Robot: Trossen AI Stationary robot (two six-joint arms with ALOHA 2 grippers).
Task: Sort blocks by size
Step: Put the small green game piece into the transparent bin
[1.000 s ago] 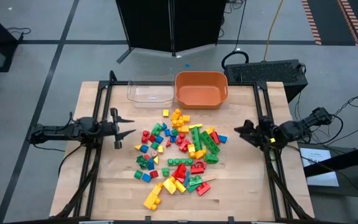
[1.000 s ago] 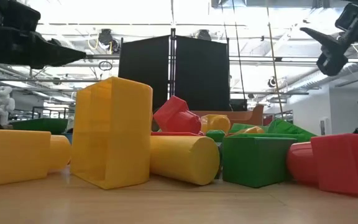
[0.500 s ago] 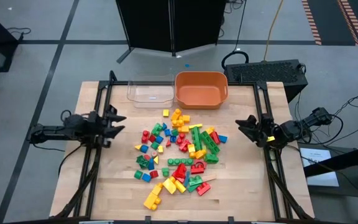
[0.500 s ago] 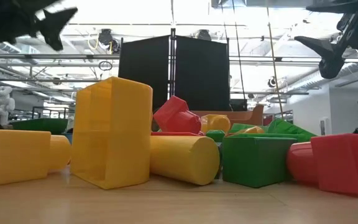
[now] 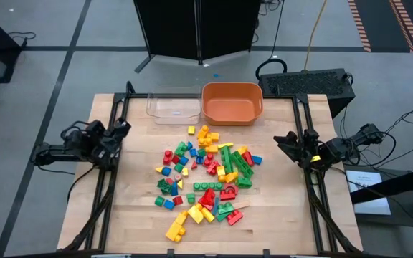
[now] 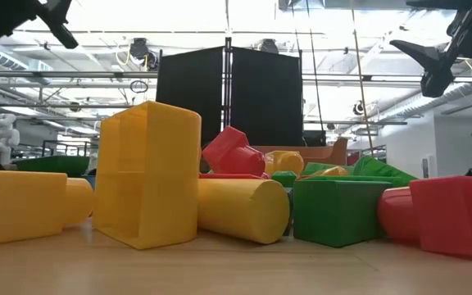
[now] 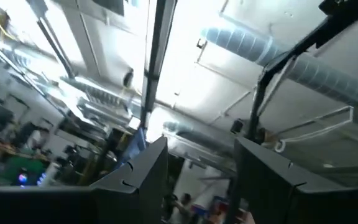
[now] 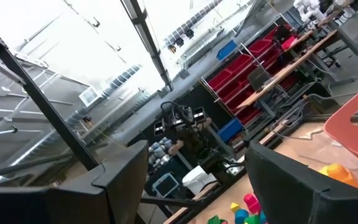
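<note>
The blocks (image 5: 206, 175) are lying mid-frame; the left gripper (image 5: 117, 130), fingers apart and empty, is hovering at left, the right gripper (image 5: 284, 141), likewise released, slightly nearer at right.

Blocks (image 5: 205, 175) in red, yellow, green and blue — on a pale wood table (image 5: 278, 222); orange tub (image 5: 232, 102), clear tray (image 5: 172, 106) — dark arms.

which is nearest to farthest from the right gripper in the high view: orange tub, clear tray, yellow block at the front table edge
From the right gripper:
1. Orange tub, at the table's far edge, right of middle.
2. Yellow block, at the near edge, left of middle.
3. Clear tray, left of the tub; close to the yellow block's distance.
</note>
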